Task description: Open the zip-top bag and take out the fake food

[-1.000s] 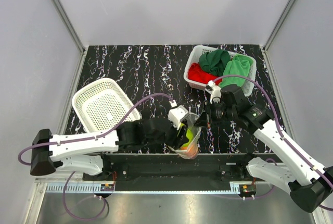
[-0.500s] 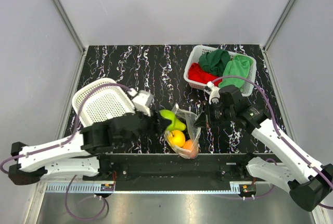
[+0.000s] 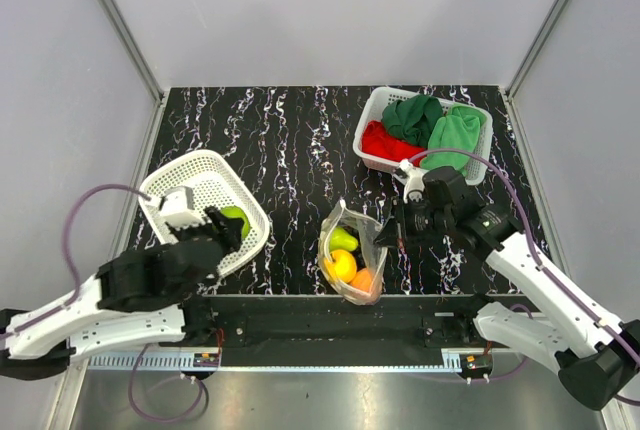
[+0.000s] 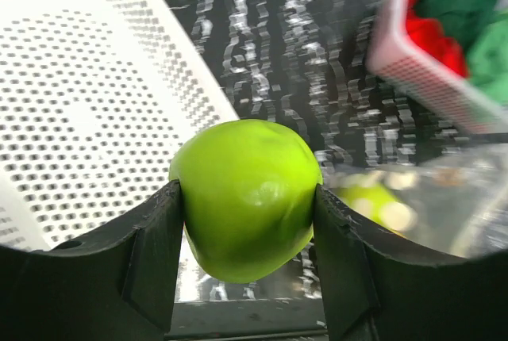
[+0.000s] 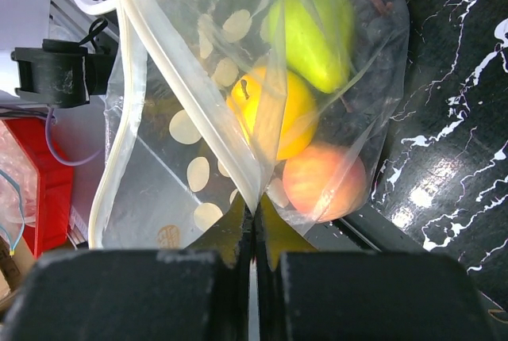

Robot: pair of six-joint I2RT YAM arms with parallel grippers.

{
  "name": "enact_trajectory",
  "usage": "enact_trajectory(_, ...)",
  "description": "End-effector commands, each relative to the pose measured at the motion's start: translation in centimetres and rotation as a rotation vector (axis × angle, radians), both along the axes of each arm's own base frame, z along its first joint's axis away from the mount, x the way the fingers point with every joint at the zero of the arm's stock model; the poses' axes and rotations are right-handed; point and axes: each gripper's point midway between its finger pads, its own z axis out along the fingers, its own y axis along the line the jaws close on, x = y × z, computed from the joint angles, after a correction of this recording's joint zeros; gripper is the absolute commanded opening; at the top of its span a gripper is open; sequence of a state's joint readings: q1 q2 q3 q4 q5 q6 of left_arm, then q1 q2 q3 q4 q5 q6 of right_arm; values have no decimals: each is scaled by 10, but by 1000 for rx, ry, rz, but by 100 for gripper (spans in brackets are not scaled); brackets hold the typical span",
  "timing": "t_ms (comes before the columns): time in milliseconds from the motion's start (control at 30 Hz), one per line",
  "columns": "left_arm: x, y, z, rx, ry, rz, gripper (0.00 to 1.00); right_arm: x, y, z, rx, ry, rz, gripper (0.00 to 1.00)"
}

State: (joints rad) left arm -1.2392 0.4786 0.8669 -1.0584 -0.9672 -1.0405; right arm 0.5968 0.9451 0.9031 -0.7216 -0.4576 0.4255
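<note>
White basket [image 3: 197,156], left of zip-top bag [image 5: 175,182]; bag open, wall pinched flat in right gripper [image 5: 254,226], three fruits [image 5: 274,115] inside; green apple [image 4: 246,190], well left of bag, clamped by left gripper [image 4: 248,238]; hazard: thin film slipping, fruits spilling.

Bright, even light; top view sharp, wrist views soft at depth.
The top view was evenly lit from above, with faint shadows and a pale sheen on the metal strip [image 3: 330,395] at the bottom. In the left wrist view the apple [image 4: 244,198] was crisp with a soft highlight, while the far basket [image 4: 444,63] and the bag [image 4: 429,198] were blurred. In the right wrist view the bag's folds caught white glare, the glossy surface [image 5: 452,143] mirrored bright patches, and the right gripper [image 5: 252,218] was dark and unfocused.
</note>
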Motion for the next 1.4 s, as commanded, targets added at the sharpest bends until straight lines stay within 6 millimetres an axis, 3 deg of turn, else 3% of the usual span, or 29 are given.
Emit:
enact_trajectory(0, 19, -5, -13, 165, 35, 101, 0, -2, 2, 10, 41, -49, 18, 0)
enact_trajectory(33, 28, 7, -18, 214, 64, 166, 0, -3, 2, 11, 44, -50, 19, 0)
enact_trajectory(100, 40, 3, -42, 243, 133, 170, 0, -5, 1, 11, 48, -52, 16, 0)
enact_trajectory(133, 50, 17, -50, 272, 157, 206, 0, -5, 0, 11, 48, -52, 14, 0)
enact_trajectory(167, 55, 6, -63, 224, 178, 162, 0, -6, 0, 10, 48, -50, 15, 0)
enact_trajectory(267, 65, 10, -65, 181, 175, 183, 0, -8, -1, 8, 42, -40, 17, 0)
enact_trajectory(400, 74, 5, -83, 146, 212, 176, 0, -9, 0, 8, 33, -24, 33, 0)
enact_trajectory(600, 71, 1, -120, 154, 333, 175, 11, -6, -2, 8, 23, -48, 33, 0)
enact_trajectory(700, 68, 6, -129, 165, 344, 191, 39, -8, 0, 11, 33, -50, 47, 0)
enact_trajectory(767, 66, 8, -132, 177, 351, 186, 71, -7, 1, 11, 41, -50, 49, 0)
enact_trajectory(833, 63, 2, -132, 181, 361, 132, 85, -5, 1, 9, 31, -55, 45, 0)
enact_trajectory(867, 62, -3, -126, 176, 359, 97, 91, -3, 1, 6, 21, -50, 40, 0)
enact_trajectory(933, 56, -20, -121, 163, 378, -28, 91, -3, 1, 3, 12, -36, 41, 0)
enact_trajectory(1067, 49, -51, -86, 53, 328, -197, 90, -4, 3, 3, 15, -31, 56, 0)
enact_trajectory(1133, 42, -72, -59, -45, 252, -301, 84, -5, 2, 5, 16, -34, 59, 0)
enact_trajectory(1233, 37, -116, 0, -176, 37, -465, 81, -5, 3, 4, 13, -31, 66, 0)
enact_trajectory(1300, 18, -150, 15, -153, -22, -589, 81, -6, 3, 3, 16, -23, 72, 0)
enact_trajectory(1333, 22, -159, 35, -143, -81, -578, 81, -7, 3, 3, 16, -23, 74, 0)
enact_trajectory(1367, 19, -170, 39, -116, -93, -607, 81, -8, 4, 4, 21, -24, 79, 0)
